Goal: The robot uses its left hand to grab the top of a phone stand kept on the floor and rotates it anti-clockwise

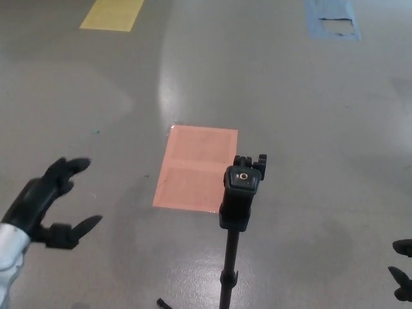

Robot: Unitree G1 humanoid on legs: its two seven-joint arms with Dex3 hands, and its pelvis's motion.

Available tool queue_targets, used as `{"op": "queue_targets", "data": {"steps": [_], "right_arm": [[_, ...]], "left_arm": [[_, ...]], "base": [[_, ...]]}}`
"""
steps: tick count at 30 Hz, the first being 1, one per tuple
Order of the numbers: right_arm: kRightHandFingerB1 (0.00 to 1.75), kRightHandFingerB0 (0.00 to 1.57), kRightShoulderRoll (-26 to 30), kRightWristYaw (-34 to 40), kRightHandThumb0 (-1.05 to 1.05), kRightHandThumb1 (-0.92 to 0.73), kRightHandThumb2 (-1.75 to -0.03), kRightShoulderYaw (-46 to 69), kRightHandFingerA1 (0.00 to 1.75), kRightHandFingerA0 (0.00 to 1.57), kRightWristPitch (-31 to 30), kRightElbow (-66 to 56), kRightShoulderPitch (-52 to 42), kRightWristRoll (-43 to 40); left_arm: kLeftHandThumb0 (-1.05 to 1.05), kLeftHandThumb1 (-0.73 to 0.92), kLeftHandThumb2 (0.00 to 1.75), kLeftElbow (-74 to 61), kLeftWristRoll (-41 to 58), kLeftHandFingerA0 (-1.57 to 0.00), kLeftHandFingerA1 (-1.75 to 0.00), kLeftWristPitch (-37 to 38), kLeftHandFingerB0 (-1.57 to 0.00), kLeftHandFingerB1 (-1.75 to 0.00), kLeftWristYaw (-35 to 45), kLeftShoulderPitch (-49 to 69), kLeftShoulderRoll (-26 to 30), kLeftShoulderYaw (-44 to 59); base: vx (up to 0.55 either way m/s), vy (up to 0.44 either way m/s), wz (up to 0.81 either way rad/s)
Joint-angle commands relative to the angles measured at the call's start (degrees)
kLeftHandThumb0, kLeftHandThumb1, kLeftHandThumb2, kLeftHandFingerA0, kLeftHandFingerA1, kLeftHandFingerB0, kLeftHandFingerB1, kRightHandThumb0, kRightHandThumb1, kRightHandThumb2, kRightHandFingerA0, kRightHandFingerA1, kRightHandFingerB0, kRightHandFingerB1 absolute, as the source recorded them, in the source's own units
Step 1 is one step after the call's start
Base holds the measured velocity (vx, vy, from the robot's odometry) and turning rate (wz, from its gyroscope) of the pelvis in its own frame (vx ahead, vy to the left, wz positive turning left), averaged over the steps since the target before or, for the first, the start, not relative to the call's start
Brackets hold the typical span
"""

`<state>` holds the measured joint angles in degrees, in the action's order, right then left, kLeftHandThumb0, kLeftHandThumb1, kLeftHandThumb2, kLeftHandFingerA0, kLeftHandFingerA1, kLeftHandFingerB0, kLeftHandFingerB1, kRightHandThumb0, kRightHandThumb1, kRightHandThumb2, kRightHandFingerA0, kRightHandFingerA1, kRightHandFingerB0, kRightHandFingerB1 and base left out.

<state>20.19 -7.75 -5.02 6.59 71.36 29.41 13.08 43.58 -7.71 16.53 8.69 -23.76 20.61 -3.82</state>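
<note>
The stand [233,212] rises upright from the grey floor [309,116] at lower centre, its feet cut off by the bottom edge, its head just right of an orange patch [193,168]. The left robot hand [48,203] hangs well to its left, fingers spread, empty. Only fingertips of the right robot hand [402,277] show at the edge, seemingly apart; its grip cannot be judged.

The stand [239,212] runs off the bottom edge, so its base and feet are out of sight; only one dark foot tip [164,302] shows. The right hand [402,270] is cut by the right edge, just two fingertips visible. The blue patch [331,19] is clipped at the top edge.
</note>
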Motion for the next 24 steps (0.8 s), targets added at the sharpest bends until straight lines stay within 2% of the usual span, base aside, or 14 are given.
{"op": "queue_targets", "data": {"steps": [1, 2, 3, 5, 8, 9, 17, 18, 24], "right_arm": [[0.28, 0.17, -0.38, 2.39, -0.39, -0.83, -0.66, 0.90, 0.47, 0.73, 3.05, 0.04, -2.42, -0.67], [0.28, 0.17, -0.38, 2.33, -0.39, -0.83, -0.66, 0.91, 0.47, 0.73, 3.08, 0.05, -2.42, -0.68], [0.28, 0.17, -0.38, 2.06, -0.39, -0.82, -0.66, 1.01, 0.47, 0.72, 3.09, 0.11, -2.41, -0.81], [0.28, 0.17, -0.30, 1.48, -0.39, -0.83, -0.66, 1.07, 0.46, 0.70, 3.20, 0.24, -2.44, -0.93], [0.28, 0.17, -0.16, 1.04, -0.39, -0.82, -0.66, 0.92, 0.47, 0.71, 3.41, 0.38, -2.50, -0.81], [0.28, 0.17, -0.19, 1.02, -0.39, -0.82, -0.66, 0.77, 0.47, 0.73, 3.17, 0.37, -2.44, -0.67], [0.28, 0.17, -0.18, 0.45, -0.40, -0.82, -0.66, 0.12, 0.47, 0.73, 2.36, 0.42, -2.31, -0.11], [0.44, 0.04, -0.18, -0.17, -0.30, -0.61, -1.01, 0.26, 0.68, 0.62, 2.52, 0.45, -2.27, -0.35], [0.43, 0.02, -0.04, -1.64, -0.30, -0.62, -1.02, 0.08, 0.67, 0.59, 2.38, 0.26, -2.16, -0.42]], "left_arm": [[-0.31, 0.32, 0.88, -36.83, -0.08, 0.00, -0.47, 3.58, 0.00, -0.50, 4.55, 8.64, 1.96, -1.98], [-0.31, 0.32, 0.88, -37.68, 0.21, 0.00, -0.47, 3.51, 0.00, -0.50, 4.86, 8.71, 1.87, -2.12], [-0.52, 0.50, 0.57, -39.80, 0.56, -0.21, -0.33, 3.35, -0.05, -0.20, 5.49, 8.60, 1.69, -2.64], [-0.55, 0.49, 0.55, -43.62, 0.04, -0.20, -0.31, 3.54, -0.01, -0.21, 6.27, 8.11, 1.55, -3.81], [-0.59, 0.49, 0.56, -47.56, -2.63, -0.17, -0.30, 2.64, 0.00, -0.23, 6.60, 6.97, 1.64, -5.33], [-0.60, 0.39, 0.73, -47.75, -3.15, -0.09, -0.41, 3.36, -0.02, -0.16, 6.64, 6.31, 1.60, -5.77], [-0.57, 0.38, 0.69, -51.41, -4.26, -0.10, -0.40, 1.36, -0.05, -0.17, 7.85, 2.64, 1.14, -8.30], [-0.58, 0.38, 0.69, -52.63, -4.10, -0.09, -0.40, -0.52, -0.05, -0.19, 8.57, 1.42, 0.98, -8.88], [-0.60, 0.39, 0.71, -55.46, -5.48, -0.11, -0.42, -3.87, -0.02, -0.20, 9.64, -0.76, 0.68, -10.83]], "base": [[0.00, 0.000, 0.00], [0.00, 0.000, 0.00], [0.00, 0.000, 0.00], [0.00, 0.000, 0.00], [0.00, 0.000, 0.00], [0.00, 0.000, 0.00], [0.00, 0.000, 0.00], [0.00, 0.000, 0.00], [0.00, 0.000, 0.00]]}}
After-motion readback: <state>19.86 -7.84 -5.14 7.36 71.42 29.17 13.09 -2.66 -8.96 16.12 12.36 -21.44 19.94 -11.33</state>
